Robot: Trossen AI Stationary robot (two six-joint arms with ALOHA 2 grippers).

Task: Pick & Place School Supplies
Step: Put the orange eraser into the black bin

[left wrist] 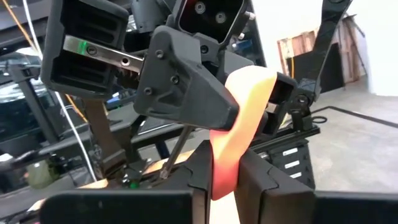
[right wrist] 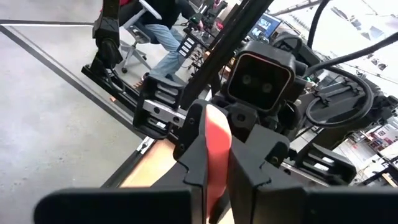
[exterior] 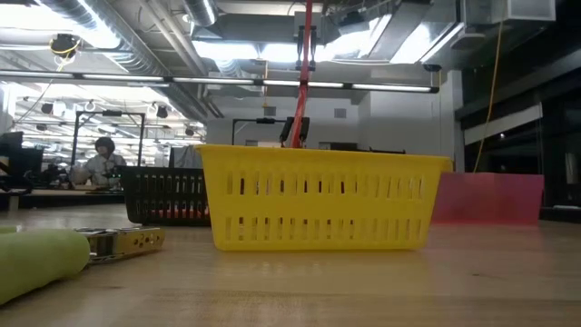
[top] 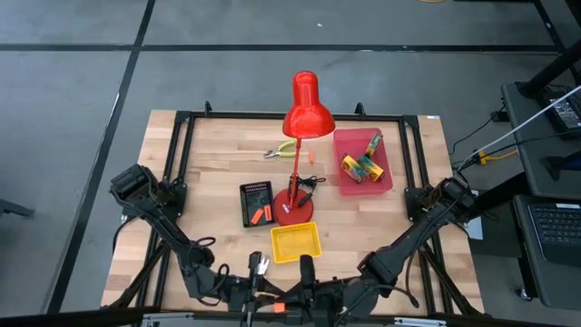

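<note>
At the front edge of the table (top: 218, 163) both arms reach in toward each other, their grippers meeting. The left gripper (left wrist: 225, 155) has its fingers drawn nearly together, with only a thin peach-coloured strip showing between them; I cannot make out what that strip is. The right gripper (right wrist: 217, 134) is likewise pinched to a narrow slit, and I see nothing in it that I can name.

The red lamp (top: 307, 113) stands in the middle of the table. Toward the right edge lies the pink tray (top: 349, 141), and the crayon boxes (top: 363, 166) are inside it, bunched together. Just left of the lamp's foot is the black tray (top: 254, 193), with the orange pieces (top: 263, 215) lying in it. The yellow tray (top: 297, 242) sits between the lamp and the front edge.

One pair of pliers (top: 281, 152) lies on the bare wood behind the lamp's foot, toward the back edge. The second pair of pliers (exterior: 118, 241) lies near the front edge, just left of the yellow tray and apart from it.
</note>
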